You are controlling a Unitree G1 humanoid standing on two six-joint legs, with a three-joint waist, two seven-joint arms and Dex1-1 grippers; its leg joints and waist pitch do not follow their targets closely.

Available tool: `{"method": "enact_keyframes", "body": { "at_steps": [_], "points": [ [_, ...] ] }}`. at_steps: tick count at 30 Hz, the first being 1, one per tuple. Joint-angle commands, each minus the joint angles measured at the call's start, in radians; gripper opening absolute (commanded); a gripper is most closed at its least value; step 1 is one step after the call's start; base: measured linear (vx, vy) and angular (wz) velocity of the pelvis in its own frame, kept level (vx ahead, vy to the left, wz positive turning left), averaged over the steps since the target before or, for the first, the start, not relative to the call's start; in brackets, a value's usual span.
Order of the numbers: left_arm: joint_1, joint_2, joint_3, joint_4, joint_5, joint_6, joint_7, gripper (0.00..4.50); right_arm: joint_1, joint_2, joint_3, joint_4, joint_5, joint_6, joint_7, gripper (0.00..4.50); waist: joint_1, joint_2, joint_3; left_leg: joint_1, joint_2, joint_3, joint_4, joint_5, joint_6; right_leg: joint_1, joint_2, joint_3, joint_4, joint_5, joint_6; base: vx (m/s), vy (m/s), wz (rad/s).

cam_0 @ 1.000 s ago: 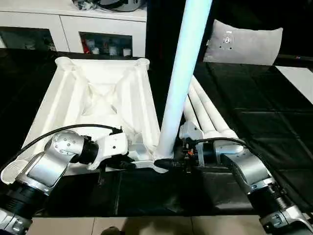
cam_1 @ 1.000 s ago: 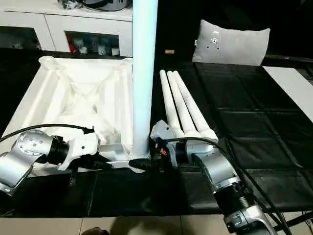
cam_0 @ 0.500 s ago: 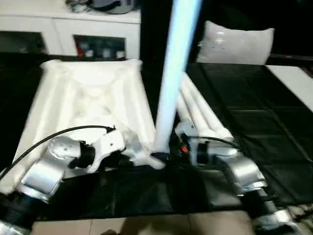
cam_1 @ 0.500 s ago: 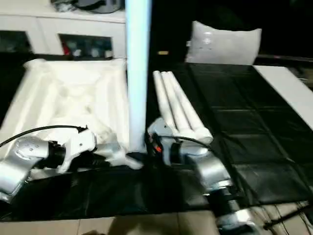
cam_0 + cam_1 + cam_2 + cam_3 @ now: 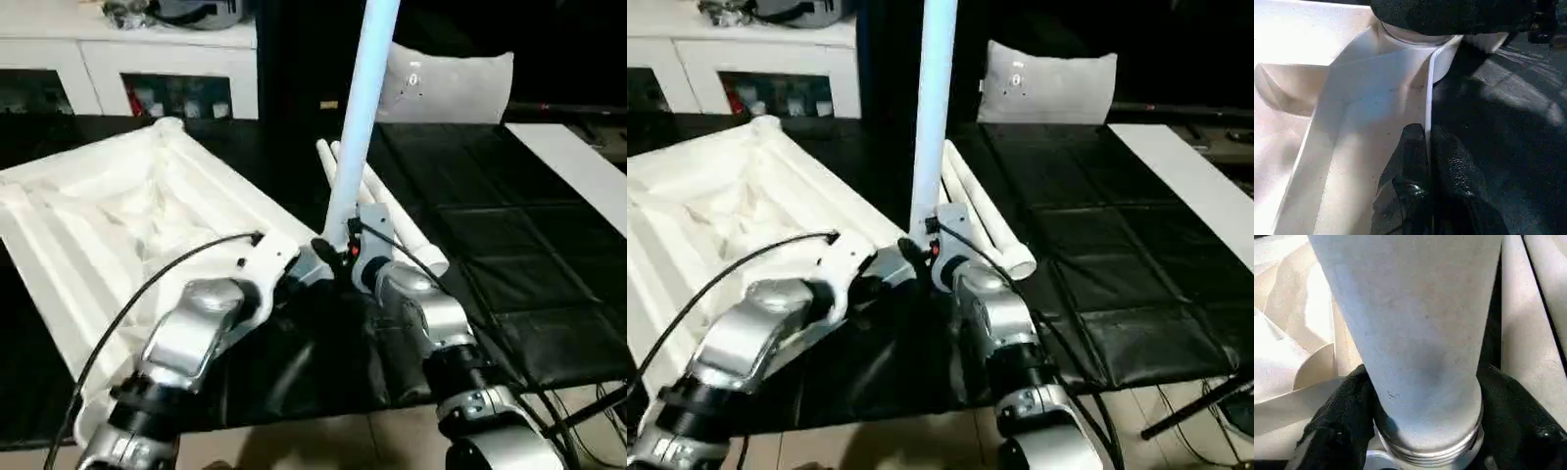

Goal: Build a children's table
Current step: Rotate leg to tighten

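Left tool [image 5: 1429, 161] pinched, right tool [image 5: 1425, 396] clamped

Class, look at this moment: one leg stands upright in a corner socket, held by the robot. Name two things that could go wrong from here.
1. The right gripper holds the tall upright leg only at its base; it might tilt in the socket.
2. The left gripper pinches just the tabletop thin rim, so the top could slip.

leg [image 5: 364, 108] upright in top [image 5: 88, 235] corner, spare legs [image 5: 392, 211] right
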Motion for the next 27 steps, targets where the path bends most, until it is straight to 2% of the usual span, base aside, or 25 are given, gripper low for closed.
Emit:
{"method": "enact_keyframes", "body": {
  "at_steps": [1,2,5,6,7,8,9,10,12,13,14,16,17,19,20,22,24,25,27],
  "points": [
    [-0.097,-0.012,0.042,-0.016,0.024,-0.054,0.081,0.00,0.027,0.078,0.058,0.046,0.040,0.023,0.057,3.42,0.001,0.020,-0.059,0.032,0.022,-0.020,-0.084,-0.480,-0.065,0.011,-0.053,0.020,-0.099,-0.375,-0.130,0.000,0.000,0.00],
    [-0.096,-0.006,0.042,-0.017,0.028,-0.051,0.076,0.00,0.026,0.078,0.055,0.046,0.040,0.020,0.057,3.54,-0.001,0.019,-0.060,0.030,0.022,-0.020,-0.085,-0.474,-0.064,0.012,-0.052,0.020,-0.097,-0.361,-0.132,0.000,0.000,0.00],
    [-0.093,0.002,0.040,-0.016,0.040,-0.038,0.068,0.00,0.015,0.083,0.041,0.058,0.034,0.006,0.054,3.87,-0.015,0.018,-0.065,0.014,0.020,-0.024,-0.090,-0.437,-0.059,0.029,-0.054,0.015,-0.089,-0.334,-0.134,0.000,0.000,0.00],
    [-0.090,0.009,0.040,-0.013,0.041,-0.037,0.070,0.00,0.012,0.080,0.038,0.055,0.032,-0.007,0.056,3.92,-0.015,0.024,-0.070,0.016,0.022,-0.023,-0.086,-0.417,-0.057,0.025,-0.058,0.018,-0.089,-0.312,-0.142,0.000,0.000,0.00],
    [-0.086,0.023,0.041,-0.004,0.044,-0.042,0.078,0.00,0.011,0.070,0.041,0.040,0.030,-0.025,0.066,3.92,-0.013,0.021,-0.068,0.022,0.024,-0.017,-0.083,-0.412,-0.050,0.017,-0.054,0.020,-0.091,-0.289,-0.154,0.000,0.000,0.00],
    [-0.085,0.027,0.042,0.000,0.047,-0.046,0.082,0.00,0.011,0.065,0.043,0.033,0.026,-0.028,0.063,4.07,-0.012,0.021,-0.068,0.023,0.024,-0.016,-0.081,-0.408,-0.047,0.017,-0.054,0.021,-0.090,-0.281,-0.159,0.000,0.000,0.00],
    [-0.086,0.030,0.041,0.004,0.048,-0.048,0.082,0.00,0.013,0.058,0.047,0.026,0.019,-0.035,0.060,4.21,-0.010,0.022,-0.070,0.021,0.024,-0.013,-0.081,-0.383,-0.042,0.020,-0.053,0.023,-0.087,-0.250,-0.169,0.000,0.000,0.00],
    [-0.091,0.037,0.042,0.022,0.050,-0.055,0.088,0.00,0.020,0.046,0.044,-0.004,0.024,-0.036,0.070,4.34,-0.007,0.018,-0.073,0.017,0.025,-0.012,-0.080,-0.347,-0.038,0.023,-0.052,0.022,-0.083,-0.210,-0.176,0.000,0.000,0.00],
    [-0.095,0.041,0.041,0.035,0.050,-0.060,0.094,0.00,0.024,0.041,0.039,-0.020,0.031,-0.036,0.081,4.38,-0.002,0.020,-0.075,0.017,0.024,-0.009,-0.078,-0.317,-0.031,0.025,-0.051,0.023,-0.079,-0.173,-0.180,0.000,0.000,0.00],
    [-0.103,0.040,0.049,0.056,0.041,-0.064,0.096,0.00,0.036,0.031,0.031,-0.063,0.039,-0.037,0.086,4.44,0.005,0.019,-0.080,0.012,0.024,-0.006,-0.074,-0.243,-0.020,0.032,-0.050,0.023,-0.070,-0.073,-0.194,0.000,0.000,0.00],
    [-0.103,0.040,0.049,0.056,0.041,-0.064,0.096,0.00,0.036,0.031,0.031,-0.063,0.039,-0.037,0.086,4.44,0.009,0.019,-0.079,0.012,0.023,-0.004,-0.073,-0.222,-0.013,0.032,-0.049,0.023,-0.069,-0.044,-0.196,0.000,0.000,0.00],
    [-0.119,0.026,0.072,0.098,0.024,-0.109,0.094,0.44,0.062,0.014,-0.008,-0.170,0.065,-0.044,0.087,4.50,0.012,0.020,-0.078,0.014,0.022,-0.002,-0.072,-0.191,-0.001,0.035,-0.047,0.022,-0.067,0.001,-0.204,0.000,0.000,0.00],
    [-0.119,0.026,0.072,0.098,0.024,-0.109,0.094,0.44,0.062,0.014,-0.008,-0.170,0.065,-0.044,0.087,4.50,0.015,0.019,-0.080,0.015,0.024,-0.002,-0.073,-0.182,0.002,0.037,-0.049,0.022,-0.064,0.012,-0.208,0.000,0.000,0.00],
    [-0.123,0.020,0.084,0.109,0.015,-0.146,0.101,0.74,0.067,0.007,-0.023,-0.198,0.072,-0.070,0.087,4.50,0.016,0.025,-0.075,0.018,0.026,-0.002,-0.076,-0.225,-0.008,0.032,-0.049,0.021,-0.071,-0.050,-0.208,0.000,0.000,0.00],
    [-0.124,0.019,0.087,0.110,0.012,-0.160,0.102,0.74,0.070,0.005,-0.028,-0.212,0.080,-0.068,0.087,4.50,0.016,0.023,-0.074,0.020,0.026,-0.001,-0.076,-0.243,-0.013,0.030,-0.050,0.022,-0.074,-0.074,-0.206,0.000,0.000,0.00],
    [-0.127,0.018,0.107,0.112,0.004,-0.190,0.117,0.74,0.077,-0.001,-0.042,-0.258,0.094,-0.039,0.074,4.50,0.020,0.022,-0.066,0.025,0.026,-0.003,-0.081,-0.325,-0.034,0.024,-0.048,0.023,-0.085,-0.202,-0.176,0.000,0.000,0.00],
    [-0.128,0.018,0.119,0.112,0.000,-0.202,0.127,0.74,0.081,-0.004,-0.048,-0.282,0.098,-0.016,0.063,4.50,0.020,0.022,-0.067,0.025,0.026,-0.006,-0.083,-0.351,-0.046,0.022,-0.049,0.022,-0.088,-0.249,-0.153,0.000,0.000,0.00],
    [-0.120,0.048,0.150,0.081,-0.005,-0.190,0.133,0.74,0.100,-0.024,-0.023,-0.329,0.092,0.035,0.078,4.50,0.020,0.023,-0.066,0.027,0.025,-0.007,-0.084,-0.364,-0.051,0.018,-0.048,0.023,-0.089,-0.270,-0.144,0.000,0.000,0.00],
    [-0.117,0.061,0.162,0.070,-0.005,-0.182,0.136,0.74,0.111,-0.035,-0.006,-0.347,0.086,0.053,0.088,4.50,0.022,0.024,-0.066,0.026,0.026,-0.009,-0.085,-0.364,-0.058,0.017,-0.046,0.022,-0.088,-0.264,-0.138,0.000,0.000,0.00]
  ]
}}
